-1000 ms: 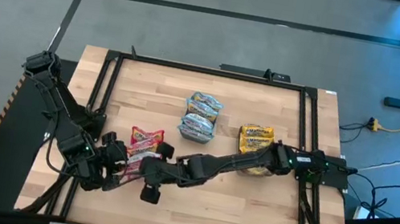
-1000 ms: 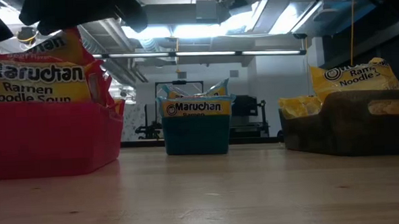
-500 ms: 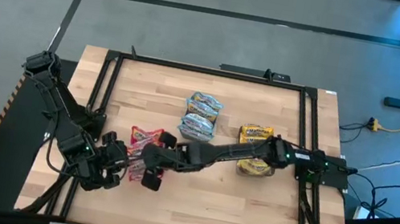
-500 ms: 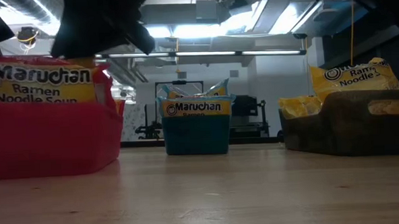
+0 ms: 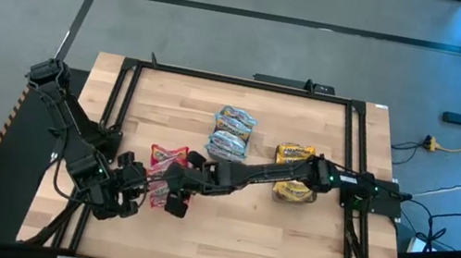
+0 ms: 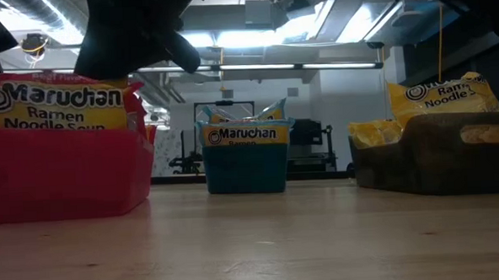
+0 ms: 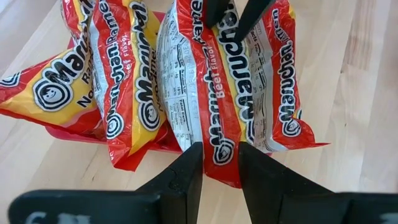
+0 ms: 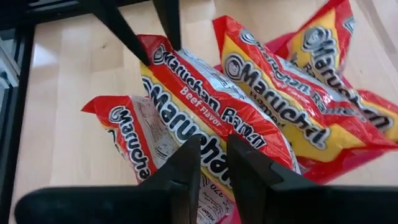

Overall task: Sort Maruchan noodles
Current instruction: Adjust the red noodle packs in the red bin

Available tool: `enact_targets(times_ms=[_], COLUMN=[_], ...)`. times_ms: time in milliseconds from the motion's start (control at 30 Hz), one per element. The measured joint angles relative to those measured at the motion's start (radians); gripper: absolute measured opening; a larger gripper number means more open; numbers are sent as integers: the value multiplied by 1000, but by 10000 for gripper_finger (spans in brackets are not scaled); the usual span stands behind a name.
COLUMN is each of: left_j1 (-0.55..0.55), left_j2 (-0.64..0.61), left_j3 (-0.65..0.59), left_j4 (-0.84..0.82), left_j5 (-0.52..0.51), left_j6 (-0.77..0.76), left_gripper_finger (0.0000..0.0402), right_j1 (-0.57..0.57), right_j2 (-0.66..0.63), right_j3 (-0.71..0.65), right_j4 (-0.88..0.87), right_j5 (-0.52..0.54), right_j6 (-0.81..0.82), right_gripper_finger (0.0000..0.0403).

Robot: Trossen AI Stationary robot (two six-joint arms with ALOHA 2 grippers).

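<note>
Fingers of both grippers pinch one red crinkly Maruchan beef ramen packet from opposite edges: left gripper, right gripper. Packet stands upright among other red packets in the pink plastic bin on the wooden tabletop.

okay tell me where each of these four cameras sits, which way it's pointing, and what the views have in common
High: above the table, looking straight down; both arms show, meeting at the red packets.
Low: at tabletop height, looking level across at the red bin, teal bin and grey bin; a dark arm overhead.
Left wrist: on the left arm, facing the red packets; left gripper in front.
Right wrist: on the right arm, same packets from the opposite side; right gripper in front.
Shared: each wrist view shows the other gripper's fingers beyond the beef packet.
</note>
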State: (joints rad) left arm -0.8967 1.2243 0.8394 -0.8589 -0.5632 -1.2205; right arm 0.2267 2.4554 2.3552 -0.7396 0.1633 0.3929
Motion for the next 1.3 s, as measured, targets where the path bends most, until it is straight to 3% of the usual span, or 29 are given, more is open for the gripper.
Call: enact_targets(times_ms=[500,767,1067,1300], left_j1=[0,-1,-1,-3], left_j2=[0,0,0,-27], left_j3=[0,0,0,0], left_j4=[0,-3,-23,-76], left_j5=[3,2,-1,42], left_j6=[-3,1,0,-5], left_gripper_finger=[95,95,95,95], right_j1=[-12,-12,-4,5], right_j2=[0,-44,-120,-124], right_j3=[-45,-6,-5,-6], right_j4=[6,-2,-129,-255], right_j5=[10,22,83,57], right_j6=[56,61,74,75], right_gripper_finger=[78,78,78,78])
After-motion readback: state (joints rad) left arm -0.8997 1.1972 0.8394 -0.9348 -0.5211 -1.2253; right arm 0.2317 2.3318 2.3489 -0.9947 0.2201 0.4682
